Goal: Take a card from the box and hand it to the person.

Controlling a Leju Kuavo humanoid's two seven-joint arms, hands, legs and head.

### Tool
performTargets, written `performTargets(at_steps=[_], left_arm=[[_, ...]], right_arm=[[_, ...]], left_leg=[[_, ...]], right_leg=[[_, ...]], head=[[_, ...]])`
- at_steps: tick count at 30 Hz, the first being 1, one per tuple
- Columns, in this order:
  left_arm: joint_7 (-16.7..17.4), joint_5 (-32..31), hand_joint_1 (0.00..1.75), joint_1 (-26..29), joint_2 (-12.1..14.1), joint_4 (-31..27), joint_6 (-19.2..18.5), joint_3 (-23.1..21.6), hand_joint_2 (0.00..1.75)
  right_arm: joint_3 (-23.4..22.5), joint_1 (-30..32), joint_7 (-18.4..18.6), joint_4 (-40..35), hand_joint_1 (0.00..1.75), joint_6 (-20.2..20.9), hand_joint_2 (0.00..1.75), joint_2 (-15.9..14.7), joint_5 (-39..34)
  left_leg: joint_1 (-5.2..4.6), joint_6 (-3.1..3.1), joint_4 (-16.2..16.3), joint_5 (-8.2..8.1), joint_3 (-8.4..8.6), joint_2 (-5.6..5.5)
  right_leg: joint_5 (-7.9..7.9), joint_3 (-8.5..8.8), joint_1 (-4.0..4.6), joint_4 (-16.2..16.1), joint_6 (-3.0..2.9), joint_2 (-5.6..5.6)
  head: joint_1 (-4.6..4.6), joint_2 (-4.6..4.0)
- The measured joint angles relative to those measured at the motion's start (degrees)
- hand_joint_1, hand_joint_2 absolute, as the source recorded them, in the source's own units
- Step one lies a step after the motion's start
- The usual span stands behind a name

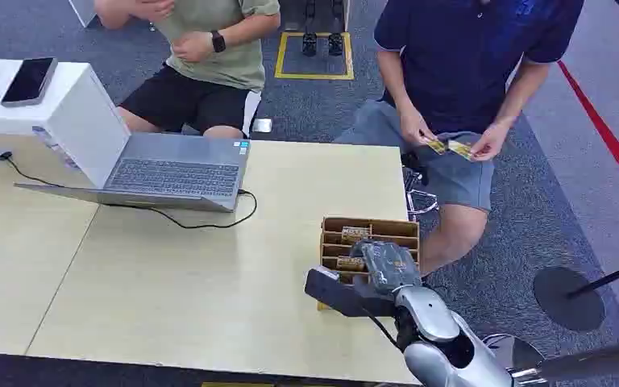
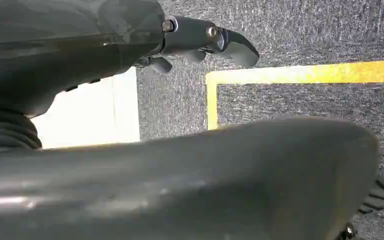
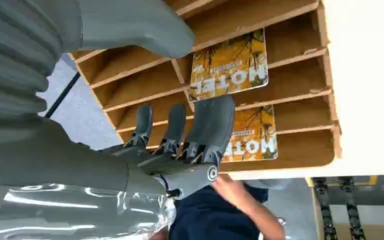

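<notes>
The right hand (image 1: 383, 270) reaches in over the near right corner of the pale wooden table (image 1: 169, 282), its silver arm coming up from below. It hovers above the box (image 1: 371, 242), a shallow brown slotted tray standing at the table's right edge. In the right wrist view the fingers (image 3: 215, 127) are extended and somewhat spread over the dividers, the thumb apart from them, and nothing is held between them. Two cards lie in separate slots: the near card (image 3: 252, 137) sits partly under the fingertips, whether touched I cannot tell, and the far card (image 3: 230, 65) lies two slots beyond, both printed yellow with the word HOTEL.

The left hand (image 2: 205, 40) hangs off the table over dark grey carpet (image 2: 305, 30) marked with a yellow line (image 2: 300, 75); whether its fingers are spread or curled I cannot tell.

Further back, toward the table's far left, an open grey laptop (image 1: 169, 173) faces away from the robot, its black cable (image 1: 209, 222) trailing across the tabletop. Beside it on the left stands a white box (image 1: 56, 121) with a dark phone (image 1: 28, 81) lying on top.

Beyond the far edge two people sit on the carpet side. The person in dark blue (image 1: 467, 72), at the far right, holds two more cards (image 1: 451, 147) between both hands. The person in green (image 1: 209, 48) sits behind the laptop. A red floor line (image 1: 604, 137) runs along the right side of the room, and a black stanchion base (image 1: 568, 298) stands near it.
</notes>
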Motion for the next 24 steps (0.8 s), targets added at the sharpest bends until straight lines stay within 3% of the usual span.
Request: performTargets(at_steps=[6, 7, 8, 14, 24], left_arm=[[0.0, 0.0, 0.0, 0.0, 0.0, 0.0, 0.0, 0.0, 0.0], [0.0, 0.0, 0.0, 0.0, 0.0, 0.0, 0.0, 0.0, 0.0], [0.0, 0.0, 0.0, 0.0, 0.0, 0.0, 0.0, 0.0, 0.0], [-0.2, -0.02, 0.0, -0.01, 0.0, 0.0, -0.22, 0.0, 0.0], [-0.2, -0.02, 0.0, -0.01, 0.0, 0.0, -0.31, 0.0, 0.0]], right_arm=[[0.15, -0.03, 0.0, 0.0, 0.8, -0.02, 1.75, 0.0, 0.0], [0.17, -0.04, 0.0, 0.0, 0.84, -0.02, 1.75, 0.0, 0.0], [0.22, -0.04, 0.0, 0.0, 0.99, -0.02, 1.75, 0.0, 0.0], [0.83, -0.44, -0.11, 0.0, 1.1, 0.0, 1.75, 0.02, -0.37], [1.79, -0.7, -0.57, 0.05, 1.05, 0.07, 1.75, 0.48, -1.22]], left_leg=[[0.0, 0.0, 0.0, 0.0, 0.0, 0.0], [0.0, 0.0, 0.0, 0.0, 0.0, 0.0], [0.0, 0.0, 0.0, 0.0, 0.0, 0.0], [0.0, 0.0, 0.0, 0.0, 0.0, 0.0], [0.0, 0.0, 0.0, 0.0, -0.01, 0.0]], right_leg=[[0.0, 0.0, 0.0, 0.0, 0.0, 0.0], [0.0, 0.0, 0.0, 0.0, 0.0, 0.0], [0.0, 0.0, 0.0, 0.0, 0.0, 0.0], [0.0, 0.0, 0.0, 0.0, 0.0, 0.0], [0.0, 0.0, 0.0, 0.0, 0.0, 0.0]], head=[[0.0, 0.0], [0.0, 0.0], [0.0, 0.0], [0.0, 0.0], [0.0, 0.0]])
